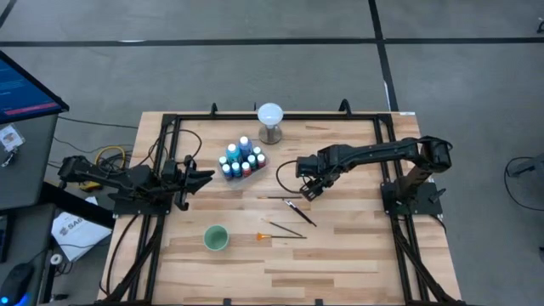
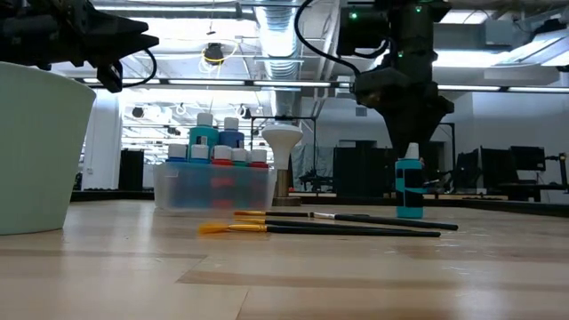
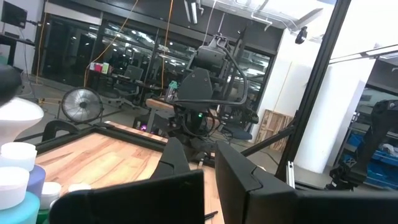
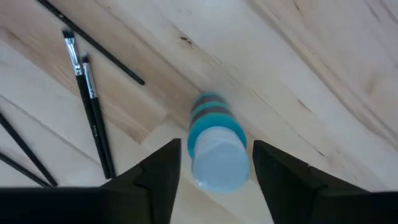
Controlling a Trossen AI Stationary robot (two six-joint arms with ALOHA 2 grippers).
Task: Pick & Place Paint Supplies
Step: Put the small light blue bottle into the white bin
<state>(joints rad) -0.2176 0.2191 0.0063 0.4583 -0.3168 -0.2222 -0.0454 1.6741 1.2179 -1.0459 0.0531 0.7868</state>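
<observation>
A teal paint bottle (image 4: 214, 146) with a white cap stands upright on its base on the wooden table (image 1: 357, 246), right of centre; it also shows in the low view (image 2: 409, 185). My right gripper (image 1: 308, 189) is open just above it, pointing down, one finger on either side of the cap with a gap on each side. Several more white-capped bottles (image 1: 240, 160) stand in a clear box (image 2: 213, 187). Thin dark brushes (image 1: 293, 208) and an orange-tipped one (image 1: 280, 234) lie flat on the table. My left gripper (image 1: 204, 178) is open and empty, left of the box.
A white globe on a grey stand (image 1: 270, 121) is at the far edge behind the box. A pale green cup (image 1: 216, 238) stands near the front left. A black frame (image 1: 170, 127) borders the table. Bare wood lies at the front right.
</observation>
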